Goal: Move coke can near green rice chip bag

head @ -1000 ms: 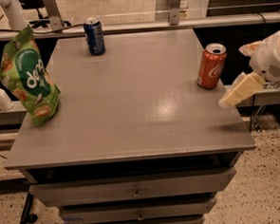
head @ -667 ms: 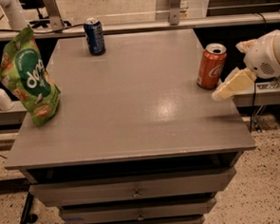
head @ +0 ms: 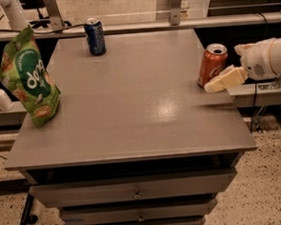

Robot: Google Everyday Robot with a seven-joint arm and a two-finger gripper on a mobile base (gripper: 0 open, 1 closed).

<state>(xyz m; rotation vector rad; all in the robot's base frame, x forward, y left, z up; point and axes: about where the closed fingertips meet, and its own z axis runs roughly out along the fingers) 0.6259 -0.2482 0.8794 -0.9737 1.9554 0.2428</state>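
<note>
Coke can (head: 212,64), red-orange aluminium cylinder, upright at the flat grey table's (head: 131,110) 3 o'clock edge

The jaws are apart. The cream-and-white gripper (head: 222,80) sits just beside the can, at its 4 o'clock. The puffy bright green rice chip bag (head: 28,78) stands at the table's 9 o'clock, well apart.

Dim, warm; table (head: 129,86) glare nr pincer (head: 220,81) at right
</note>
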